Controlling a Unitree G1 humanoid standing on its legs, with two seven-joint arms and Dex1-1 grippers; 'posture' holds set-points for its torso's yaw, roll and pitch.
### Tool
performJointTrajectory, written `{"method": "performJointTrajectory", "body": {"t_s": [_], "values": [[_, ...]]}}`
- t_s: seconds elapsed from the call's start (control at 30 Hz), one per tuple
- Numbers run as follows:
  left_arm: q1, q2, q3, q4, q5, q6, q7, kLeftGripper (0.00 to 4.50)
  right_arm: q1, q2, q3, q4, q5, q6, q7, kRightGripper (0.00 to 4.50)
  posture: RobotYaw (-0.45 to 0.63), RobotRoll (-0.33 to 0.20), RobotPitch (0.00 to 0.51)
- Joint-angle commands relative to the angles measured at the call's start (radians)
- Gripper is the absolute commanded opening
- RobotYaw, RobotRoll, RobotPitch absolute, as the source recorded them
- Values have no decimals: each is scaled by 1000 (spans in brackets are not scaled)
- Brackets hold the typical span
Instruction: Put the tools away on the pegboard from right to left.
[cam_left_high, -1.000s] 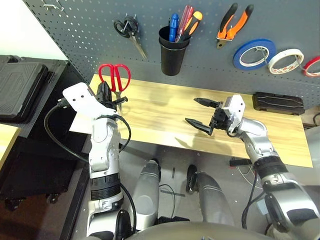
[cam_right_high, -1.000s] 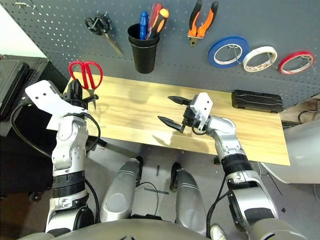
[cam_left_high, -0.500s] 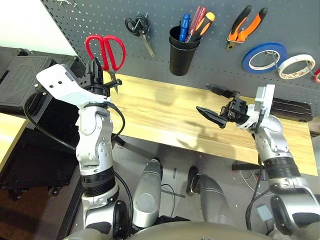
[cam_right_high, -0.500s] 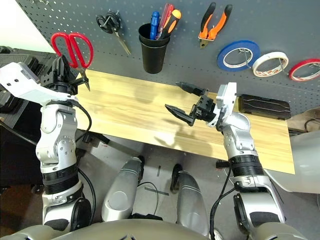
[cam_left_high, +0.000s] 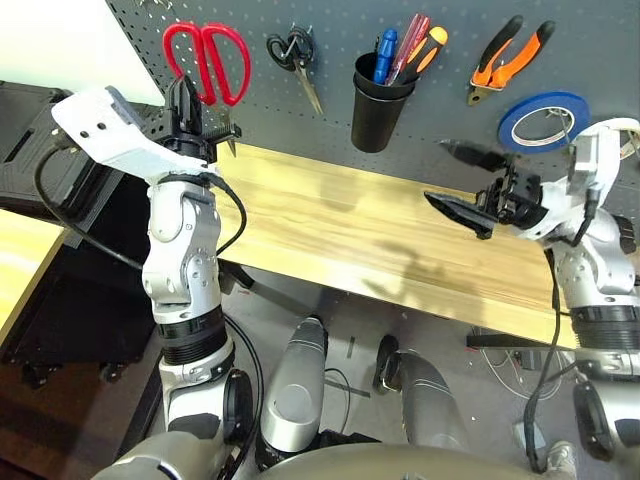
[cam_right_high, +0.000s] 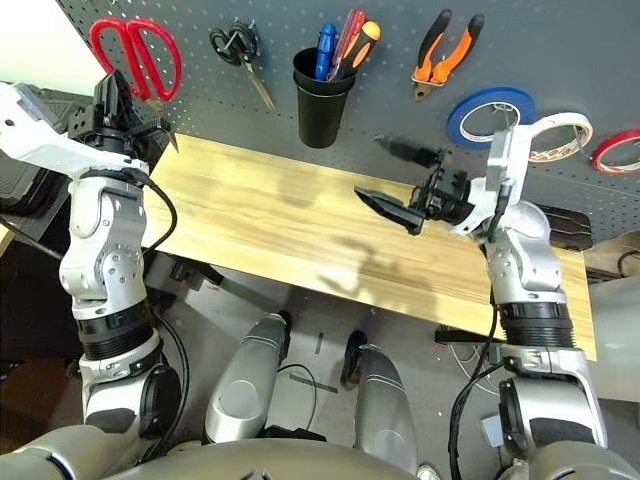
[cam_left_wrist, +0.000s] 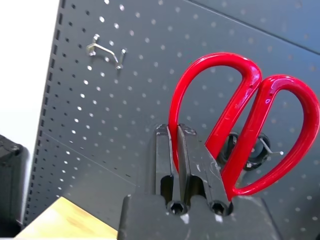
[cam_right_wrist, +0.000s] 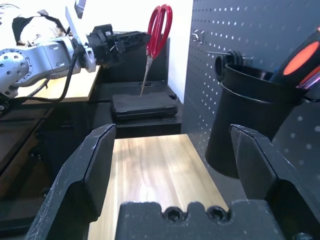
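Observation:
My left gripper (cam_left_high: 188, 100) is shut on the red-handled scissors (cam_left_high: 206, 58), by one handle loop. It holds them upright, handles up, in front of the pegboard's (cam_left_high: 440, 100) upper left part. In the left wrist view the red loops (cam_left_wrist: 240, 115) stand beside a bare metal hook (cam_left_wrist: 105, 51). The slim screwdriver (cam_left_high: 425, 48) stands in the black cup (cam_left_high: 378, 108). The orange-and-black pliers (cam_left_high: 510, 58) and the whitish tape roll (cam_right_high: 556, 135) hang on the board. My right gripper (cam_left_high: 440, 172) is open, holds nothing and hovers over the table's right half.
Black-handled scissors (cam_left_high: 295, 52) hang just right of the red ones. A blue tape roll (cam_left_high: 545, 115) and a red one (cam_right_high: 615, 150) hang at the right. The wooden table (cam_left_high: 330, 225) runs below the board. Black cases (cam_left_high: 50, 165) lie left of the table.
My left arm has lifted the red scissors further up against the pegboard. My right gripper has risen, still open. The camera has tilted.

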Motion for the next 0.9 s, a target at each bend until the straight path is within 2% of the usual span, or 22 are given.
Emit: {"method": "performJointTrajectory", "body": {"t_s": [0.03, 0.5, 0.9], "values": [[-28, -2, -14, 49, -3, -6, -15, 54, 13, 12, -15, 6, -4, -13, 0, 4500, 334, 0, 218], [-107, -11, -33, 198, 10, -31, -36, 54, 24, 33, -9, -20, -16, -11, -22, 4500, 319, 0, 222], [-183, 9, -53, 366, 69, -70, -35, 54, 22, 48, 0, -22, -36, -20, -42, 4500, 311, 0, 221]]}}
